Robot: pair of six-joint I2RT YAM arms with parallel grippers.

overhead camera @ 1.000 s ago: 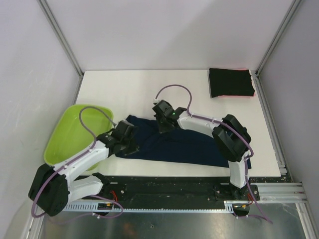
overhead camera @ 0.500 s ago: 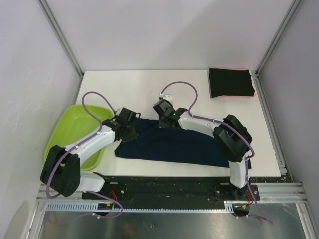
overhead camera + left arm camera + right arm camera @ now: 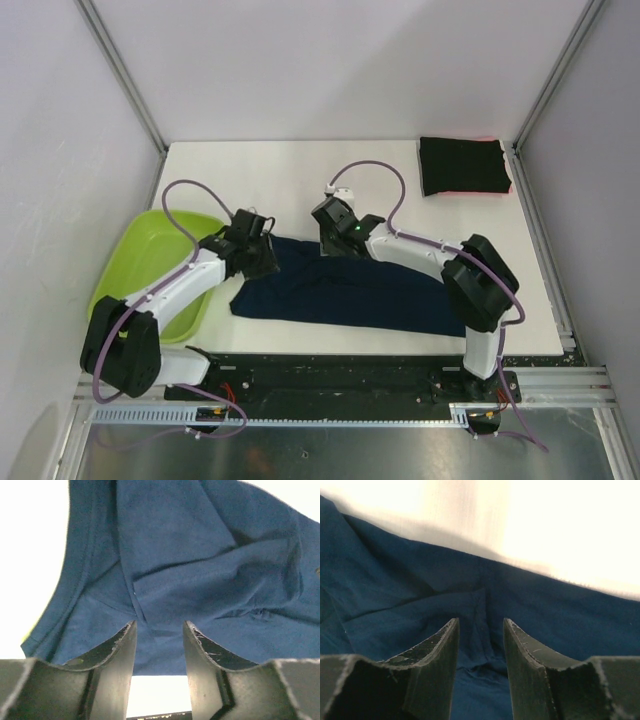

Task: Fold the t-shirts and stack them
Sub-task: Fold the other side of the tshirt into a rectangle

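navy t-shirt (image 3: 350, 292): long axis runs left-right | left pincer (image 3: 159, 623): spread, empty, above its far-left corner | right pincer (image 3: 480, 621): spread, empty, above its far edge

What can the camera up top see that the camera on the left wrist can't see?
Only the top view shows the folded black t-shirt in the far right corner, the green tub on the left, and both arms. Only the left wrist view shows the left jaws close up, standing apart over a crease in the cloth. Both show the navy t-shirt lying on the white table.
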